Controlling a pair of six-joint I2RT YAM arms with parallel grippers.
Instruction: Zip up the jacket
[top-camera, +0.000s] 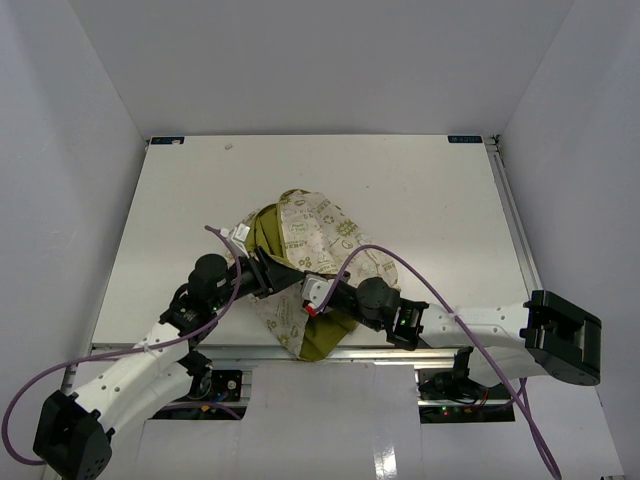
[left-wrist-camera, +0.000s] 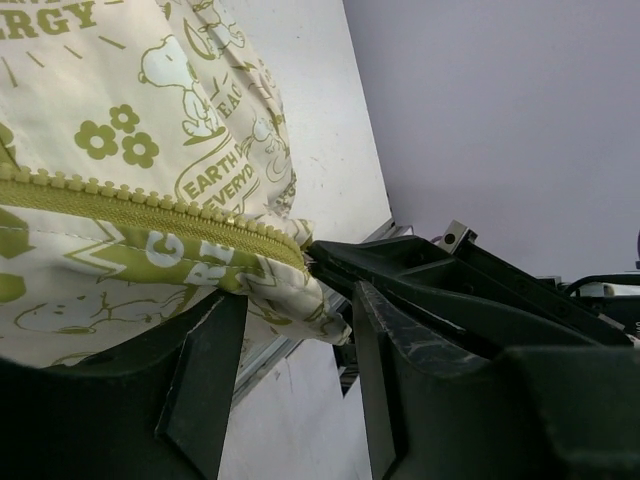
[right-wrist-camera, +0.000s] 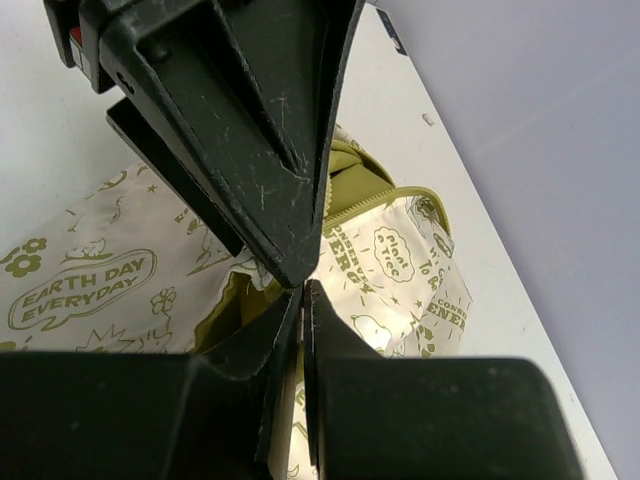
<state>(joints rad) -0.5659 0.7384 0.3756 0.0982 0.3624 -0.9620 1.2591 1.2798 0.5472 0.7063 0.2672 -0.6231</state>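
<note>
At the near edge of the table (top-camera: 430, 190), open surface beyond, one jacket (top-camera: 318, 235) lies bunched; the left gripper (left-wrist-camera: 290, 335) gapes around its zipper-end corner, the right gripper (right-wrist-camera: 303, 292) is pinched together (on what, unseen).

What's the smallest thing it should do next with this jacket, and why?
Probably close the left gripper: its jaws stand apart around a corner of the jacket, just below the end of the zipper, not clamping it. The right gripper is shut beside that end, so pinning the corner should steady the fabric for a pull.
</note>
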